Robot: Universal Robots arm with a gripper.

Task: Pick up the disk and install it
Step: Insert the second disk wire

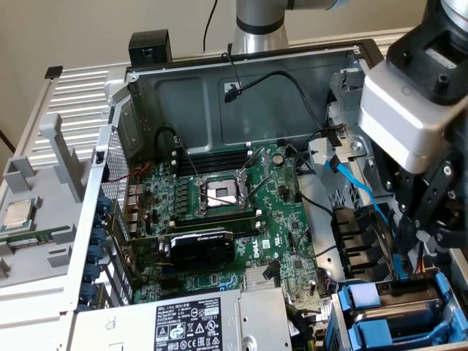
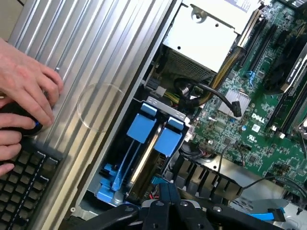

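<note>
The disk (image 2: 144, 165) stands on edge in the drive bay at the case's corner, clipped in its blue plastic frame (image 2: 141, 127); just a thin silver edge shows between the blue tabs, and its label is hidden. In the exterior view the blue frame (image 1: 363, 296) sits at the lower right. My gripper (image 1: 417, 238) hangs shut just above that bay, with nothing between its fingers. Its black linkages (image 2: 177, 213) show right over the bay in the wrist view.
The open computer case holds a green motherboard (image 1: 285, 219), a black graphics card (image 1: 201, 248), a grey power-supply box (image 1: 197, 322) and blue cables (image 1: 358, 186). A small processor chip (image 1: 18, 214) lies on the tray outside. A person's hand (image 2: 26, 91) rests by a keyboard (image 2: 21, 189).
</note>
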